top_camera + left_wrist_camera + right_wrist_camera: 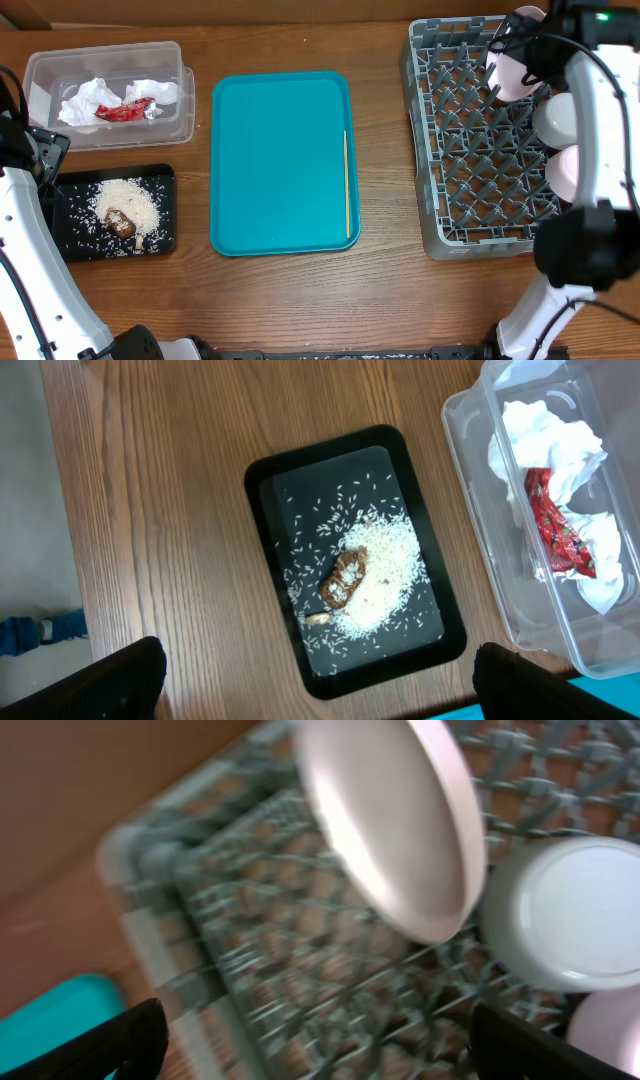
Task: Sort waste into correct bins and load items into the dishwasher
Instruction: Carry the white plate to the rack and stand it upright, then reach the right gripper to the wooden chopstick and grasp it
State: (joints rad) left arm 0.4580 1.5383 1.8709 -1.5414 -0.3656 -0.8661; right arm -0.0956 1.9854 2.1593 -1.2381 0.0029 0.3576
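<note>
My L fingers wide apart, empty, over black tray; R fingers spread, empty, above rack; open table btw teal tray & rack.

I see crumpled white paper napkins and a small red wrapper in the clear plastic tub, white rice grains heaped against a brown food lump on the shallow black tray, and what looks like a pinkish-white round dish on edge in the grey pegged plastic rack.

The wooden table carries a clear plastic tub and black tray at left, a teal tray centrally, a grey dish rack right.
</note>
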